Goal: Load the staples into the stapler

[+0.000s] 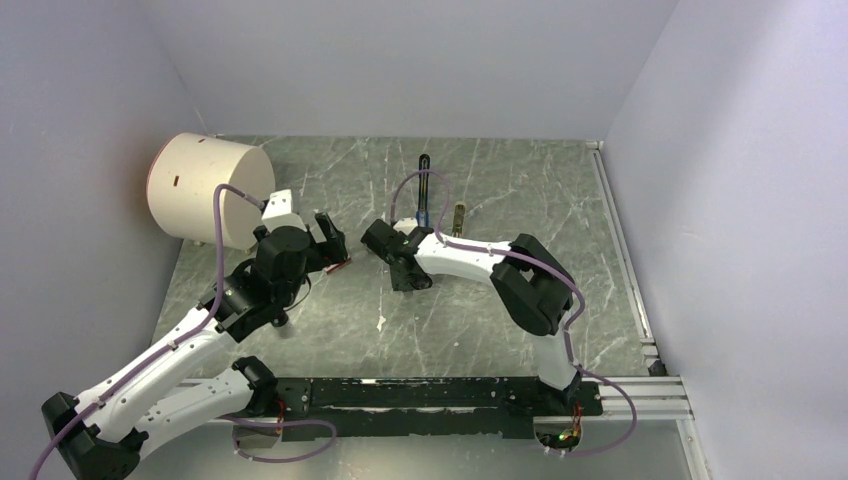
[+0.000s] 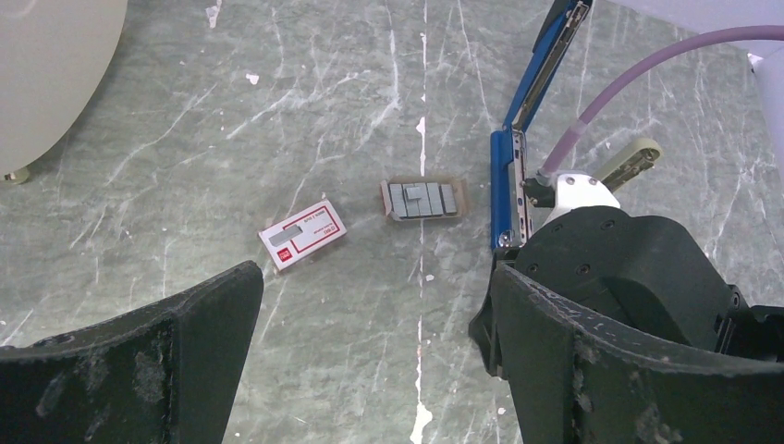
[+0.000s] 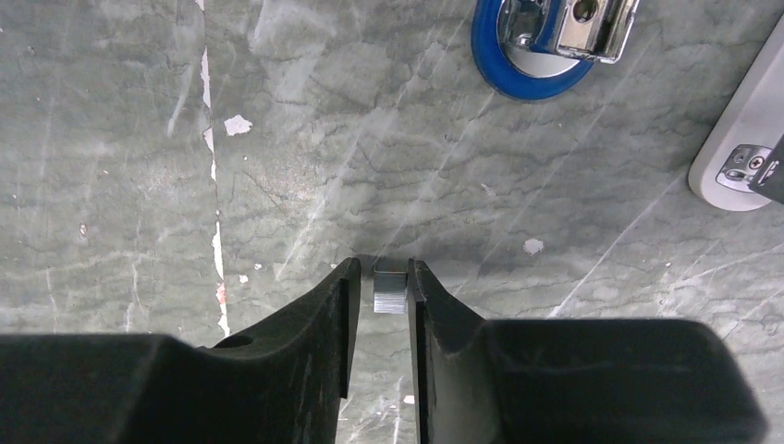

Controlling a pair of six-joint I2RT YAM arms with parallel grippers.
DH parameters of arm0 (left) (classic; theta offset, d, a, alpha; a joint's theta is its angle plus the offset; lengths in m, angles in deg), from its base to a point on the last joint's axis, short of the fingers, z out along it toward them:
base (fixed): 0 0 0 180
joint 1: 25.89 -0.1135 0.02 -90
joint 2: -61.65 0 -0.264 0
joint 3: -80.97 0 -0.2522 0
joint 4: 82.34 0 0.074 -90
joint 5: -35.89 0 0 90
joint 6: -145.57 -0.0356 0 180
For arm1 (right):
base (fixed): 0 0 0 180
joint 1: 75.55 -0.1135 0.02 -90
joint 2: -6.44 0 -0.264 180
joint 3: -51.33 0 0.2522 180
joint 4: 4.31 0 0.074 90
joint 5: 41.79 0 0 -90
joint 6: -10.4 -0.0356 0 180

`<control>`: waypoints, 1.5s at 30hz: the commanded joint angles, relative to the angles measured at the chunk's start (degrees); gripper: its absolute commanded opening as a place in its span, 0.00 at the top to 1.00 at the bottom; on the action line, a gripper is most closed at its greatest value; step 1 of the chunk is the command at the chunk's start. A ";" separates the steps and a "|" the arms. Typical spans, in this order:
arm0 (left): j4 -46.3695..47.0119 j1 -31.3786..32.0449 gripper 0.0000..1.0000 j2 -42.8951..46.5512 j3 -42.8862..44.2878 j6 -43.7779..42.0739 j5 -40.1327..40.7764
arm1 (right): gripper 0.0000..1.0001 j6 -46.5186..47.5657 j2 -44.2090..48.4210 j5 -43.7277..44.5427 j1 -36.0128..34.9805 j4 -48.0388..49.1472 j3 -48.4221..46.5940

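Observation:
The blue stapler with a black end lies open on the table at the back; it also shows in the left wrist view and its blue end in the right wrist view. My right gripper is part open around a short silver staple strip, just near of the stapler, and shows in the top view. A small tray of staple strips and a red-and-white staple box lie on the table. My left gripper is open and empty above the table, near of them, and shows in the top view.
A pale off-white slim bar lies right of the stapler, also in the right wrist view. A large cream cylinder stands at the back left. Walls close the table on the left, right and back.

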 commanded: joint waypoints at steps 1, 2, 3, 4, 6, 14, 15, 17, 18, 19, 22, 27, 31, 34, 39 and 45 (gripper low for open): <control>1.25 -0.39 0.02 0.18 -0.26 -0.26 -0.41 | 0.72 -1.58 -1.05 -0.01 0.10 0.35 0.33; 1.29 -0.34 0.02 0.16 -0.37 -0.14 -0.50 | 0.73 -1.70 -0.93 -0.50 0.12 0.79 0.98; 1.38 -0.36 0.02 0.17 -0.49 -0.16 -0.60 | 0.74 -1.85 -0.88 -0.94 0.15 1.14 1.38; 1.48 -0.38 0.02 0.19 -0.64 -0.09 -0.74 | 0.74 -1.89 -0.79 -1.19 0.17 1.39 1.71; 1.44 -0.35 0.02 0.07 -0.78 0.04 -0.79 | 0.75 -1.95 -0.90 -1.29 0.22 1.52 2.13; 1.54 -0.36 0.02 -0.29 -0.53 -0.08 -0.71 | 0.79 -0.78 -0.57 -0.18 0.65 1.97 2.17; 1.47 -0.34 0.02 -0.25 -0.48 -0.13 -0.71 | 0.79 -0.50 -0.52 0.08 0.78 1.92 1.96; 1.42 -0.34 0.02 -0.26 -0.43 -0.09 -0.77 | 0.74 -0.07 -0.78 0.21 0.97 1.65 1.41; 1.39 -0.35 0.02 -0.25 -0.43 -0.13 -0.70 | 0.71 0.14 -0.97 0.12 1.02 1.58 1.19; 1.42 -0.34 0.02 -0.15 -0.48 -0.12 -0.62 | 0.69 0.28 -1.08 0.12 1.00 1.58 1.03; 1.40 -0.35 0.02 -0.04 -0.52 -0.09 -0.44 | 0.67 0.48 -1.36 -0.05 1.05 1.52 0.96; 1.36 -0.42 0.02 -0.07 -0.82 0.06 -0.58 | 0.73 0.57 -1.64 -0.63 1.01 2.13 1.62; 1.26 -0.39 0.02 -0.17 -0.87 0.13 -0.60 | 0.77 0.78 -1.65 -0.74 1.05 2.64 1.85; 1.25 -0.36 0.02 -0.19 -0.87 0.13 -0.52 | 0.80 0.97 -1.34 -0.24 1.10 2.97 1.94; 1.16 -0.34 0.02 -0.12 -0.78 0.07 -0.51 | 0.81 1.52 1.74 2.61 1.21 5.07 1.99; 1.25 -0.34 0.02 -0.13 -0.63 0.00 -0.38 | 0.81 2.94 6.80 7.80 2.93 8.52 1.51</control>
